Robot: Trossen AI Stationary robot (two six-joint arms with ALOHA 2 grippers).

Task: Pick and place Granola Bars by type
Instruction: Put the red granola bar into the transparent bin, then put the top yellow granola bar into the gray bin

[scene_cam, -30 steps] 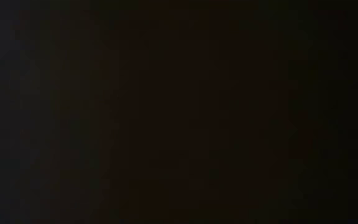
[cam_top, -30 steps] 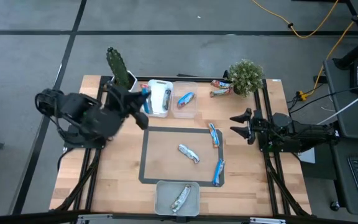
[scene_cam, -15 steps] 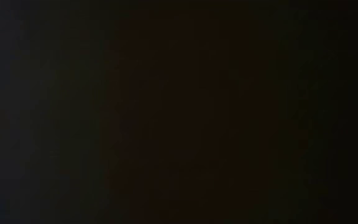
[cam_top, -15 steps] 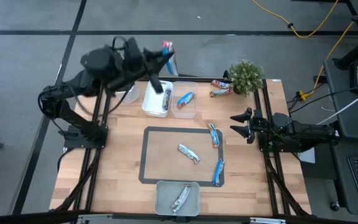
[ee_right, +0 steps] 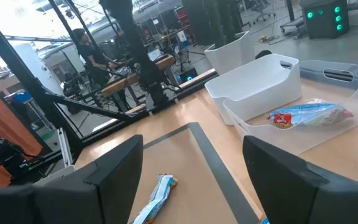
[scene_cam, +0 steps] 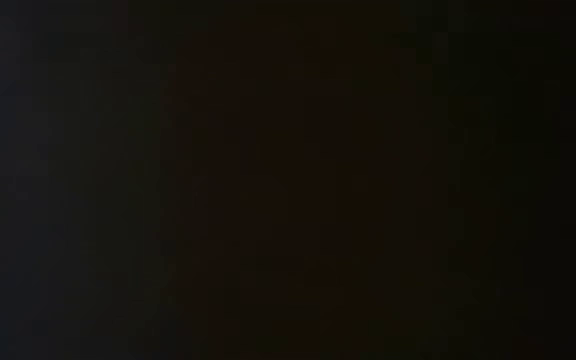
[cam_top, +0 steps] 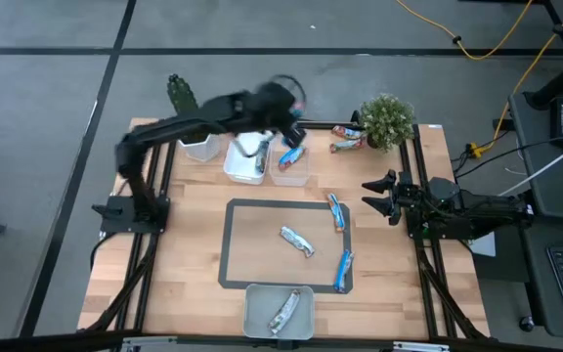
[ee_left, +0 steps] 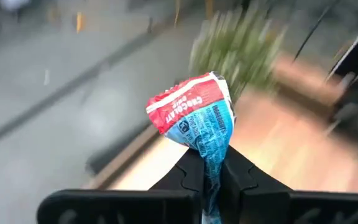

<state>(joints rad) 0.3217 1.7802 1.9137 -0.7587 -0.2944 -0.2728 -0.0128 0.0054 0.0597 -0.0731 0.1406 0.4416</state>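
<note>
My left arm reaches from its base at the desk's left edge up and across toward the far side, elbow bent, the forearm stretched rightward. Its left claw [cam_top: 289, 110] hangs at the far middle of the desk, blurred from above. Through the wrist camera I see the left claw [ee_left: 210, 177] with its two dark fingers [ee_left: 188, 177] pinched tight on a blue and red granola bar [ee_left: 197, 118], which sticks up from between them. My right arm lies low along the desk's right edge, pointing inward. Its right claw [cam_top: 377, 196] sits just inside that edge with the fingers [ee_right: 114, 171] spread wide apart, nothing between them.
</note>
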